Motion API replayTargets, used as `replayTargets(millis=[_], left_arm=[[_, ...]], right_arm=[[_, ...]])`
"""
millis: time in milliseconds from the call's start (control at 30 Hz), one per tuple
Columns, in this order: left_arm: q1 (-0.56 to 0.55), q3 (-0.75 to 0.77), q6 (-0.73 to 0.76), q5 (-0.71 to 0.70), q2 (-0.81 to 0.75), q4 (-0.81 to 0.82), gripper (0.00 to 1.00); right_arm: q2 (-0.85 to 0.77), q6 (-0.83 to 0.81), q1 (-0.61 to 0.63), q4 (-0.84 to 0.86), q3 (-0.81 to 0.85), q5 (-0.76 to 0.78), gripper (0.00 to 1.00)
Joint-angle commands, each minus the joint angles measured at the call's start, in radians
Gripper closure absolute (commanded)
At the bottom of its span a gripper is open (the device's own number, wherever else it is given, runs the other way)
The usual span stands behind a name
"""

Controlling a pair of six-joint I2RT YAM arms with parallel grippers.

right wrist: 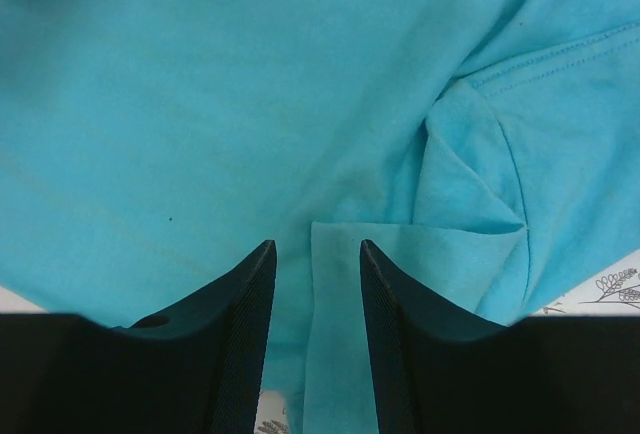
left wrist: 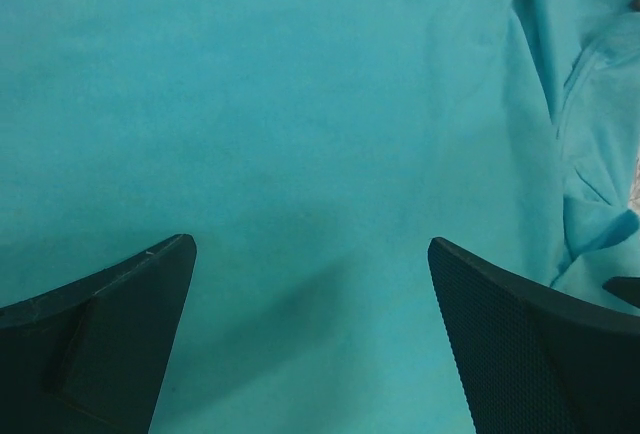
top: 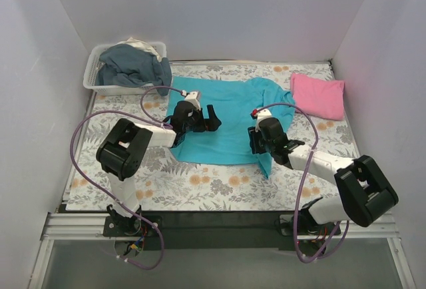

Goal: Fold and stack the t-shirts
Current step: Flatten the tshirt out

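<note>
The tabletop [top: 200, 186] carries two t-shirts, one turquoise t-shirt [top: 229, 119] and one pink t-shirt [top: 318, 96], and also one clear bin [top: 93, 79]. Inside the bin I can count two more pieces of cloth, one grey-blue garment [top: 130, 68] and one whitish cloth [top: 141, 42]. There are two arms, the left arm [top: 123, 149] and the right arm [top: 359, 189], each with two black fingers [left wrist: 520, 344], so four fingers in all.
</note>
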Motion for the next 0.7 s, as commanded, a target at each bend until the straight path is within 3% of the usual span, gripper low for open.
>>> replayTargets(millis=[0,367,667], left_arm=[[0.002,0.023,0.023,-0.055,-0.016,-0.010,0.05],[0.005,-0.040,0.019,-0.173,-0.059,-0.067,0.05],[0.042,-0.075,0.000,-0.165,-0.044,-0.056,0.05]], right_arm=[[0.028,0.016,0.004,0.039,0.006,0.015,0.66],[0.097,0.034,0.004,0.026,0.003,0.042,0.72],[0.071,0.025,-0.005,0.023,-0.017,0.077,0.99]])
